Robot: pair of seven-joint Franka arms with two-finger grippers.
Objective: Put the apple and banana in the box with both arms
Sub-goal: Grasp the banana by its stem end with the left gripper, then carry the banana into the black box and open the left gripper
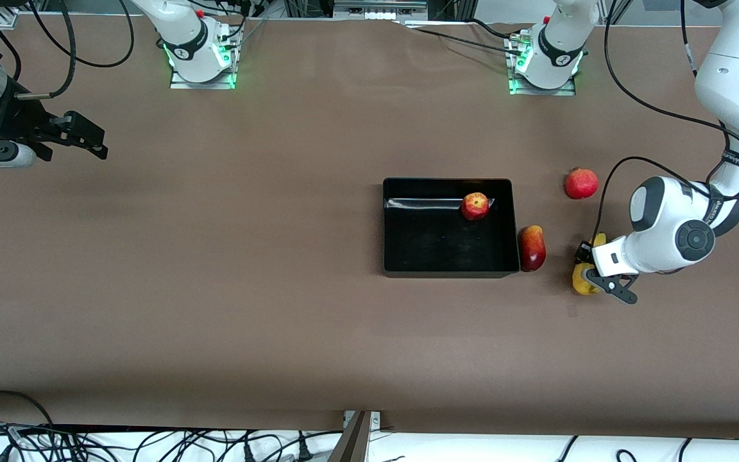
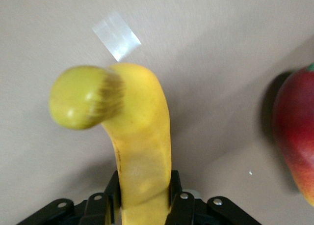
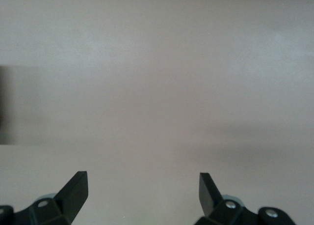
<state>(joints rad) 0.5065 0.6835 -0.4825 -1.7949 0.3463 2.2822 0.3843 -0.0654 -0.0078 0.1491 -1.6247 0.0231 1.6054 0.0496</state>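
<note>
I see my left claw (image 2: 145, 205) clamped on the banana (image 2: 132, 141), fingers (image 2: 179, 208) pressed against both sides of it, stem end jutting out past them, down at the bench (image 1: 215, 308) toward the left arm's end. The right claw (image 1: 77, 138) waits with its fingers spread wide apart over the right arm's end of the bench, holding nothing. The box (image 1: 408, 269) holds one apple (image 1: 475, 206), near its wall farthest from the front camera. Outside lie two more fruits: one mango-like fruit (image 1: 532, 248) touching the box wall, one plain red round fruit (image 1: 581, 183) well apart.
</note>
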